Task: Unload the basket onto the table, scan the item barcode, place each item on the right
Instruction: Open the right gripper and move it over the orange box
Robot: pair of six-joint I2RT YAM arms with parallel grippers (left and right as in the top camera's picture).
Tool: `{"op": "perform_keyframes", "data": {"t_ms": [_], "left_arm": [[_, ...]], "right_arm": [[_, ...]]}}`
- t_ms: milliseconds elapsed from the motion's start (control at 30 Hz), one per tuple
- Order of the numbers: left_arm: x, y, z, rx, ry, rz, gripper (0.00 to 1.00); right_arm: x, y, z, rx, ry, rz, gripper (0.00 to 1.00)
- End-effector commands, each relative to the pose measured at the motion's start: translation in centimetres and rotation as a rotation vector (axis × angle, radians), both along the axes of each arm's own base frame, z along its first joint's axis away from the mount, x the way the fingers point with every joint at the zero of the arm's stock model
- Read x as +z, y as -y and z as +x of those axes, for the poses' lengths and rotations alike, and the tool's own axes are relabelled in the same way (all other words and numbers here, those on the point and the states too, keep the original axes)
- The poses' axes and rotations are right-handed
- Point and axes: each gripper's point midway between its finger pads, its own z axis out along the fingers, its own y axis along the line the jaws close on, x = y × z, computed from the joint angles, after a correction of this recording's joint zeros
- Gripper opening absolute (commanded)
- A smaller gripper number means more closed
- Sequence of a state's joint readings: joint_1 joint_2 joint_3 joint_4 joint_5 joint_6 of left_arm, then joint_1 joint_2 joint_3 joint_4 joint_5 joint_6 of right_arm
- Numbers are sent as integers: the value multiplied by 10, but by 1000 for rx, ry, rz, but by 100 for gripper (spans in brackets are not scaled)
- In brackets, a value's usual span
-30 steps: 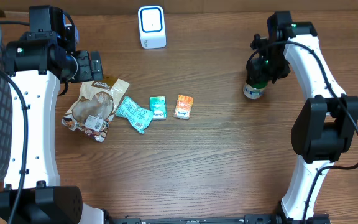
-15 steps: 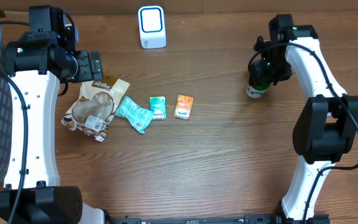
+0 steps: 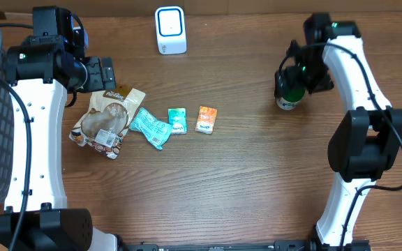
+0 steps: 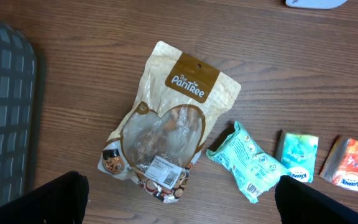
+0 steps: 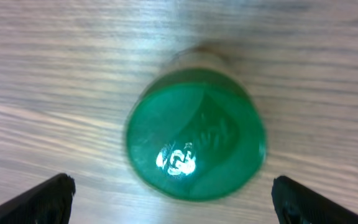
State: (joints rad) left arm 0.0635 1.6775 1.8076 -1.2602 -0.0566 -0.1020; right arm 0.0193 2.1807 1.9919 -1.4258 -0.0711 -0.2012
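- The right gripper (image 5: 173,181) hangs over the green-capped bottle (image 5: 194,140), jaws spread wide either side of the cap, gripping nothing
- The bottle stands upright at the table's 2 o'clock; the scanner (image 3: 170,29) is at 12
- Travel vertically only, since a sideways brush would probably tip it
- The left gripper (image 4: 182,183) is wide open and empty

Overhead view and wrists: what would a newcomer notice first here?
The green-lidded bottle stands upright on the right of the table, the right arm's fingers spread wide either side of it, not gripping. On the left, a row of packets runs from a tan snack pouch to an orange tissue pack. A white device sits alone at the far edge.
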Motion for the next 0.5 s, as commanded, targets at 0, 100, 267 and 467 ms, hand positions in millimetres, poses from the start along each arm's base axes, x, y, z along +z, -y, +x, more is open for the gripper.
{"op": "perform_keyframes", "data": {"t_ms": [0,100,267,467], "left_arm": [[9,0,0,9,27,-7,100],[9,0,0,9,27,-7,100],[9,0,0,9,27,-7,100],[9,0,0,9,27,-7,100]], "right_arm": [[55,-14,22,-71,120,63,100],[87,-34,19,-95,140,124,100],[104,-71,3,-80,107,177,100],[98,-128,-9,5,57,324,100]]}}
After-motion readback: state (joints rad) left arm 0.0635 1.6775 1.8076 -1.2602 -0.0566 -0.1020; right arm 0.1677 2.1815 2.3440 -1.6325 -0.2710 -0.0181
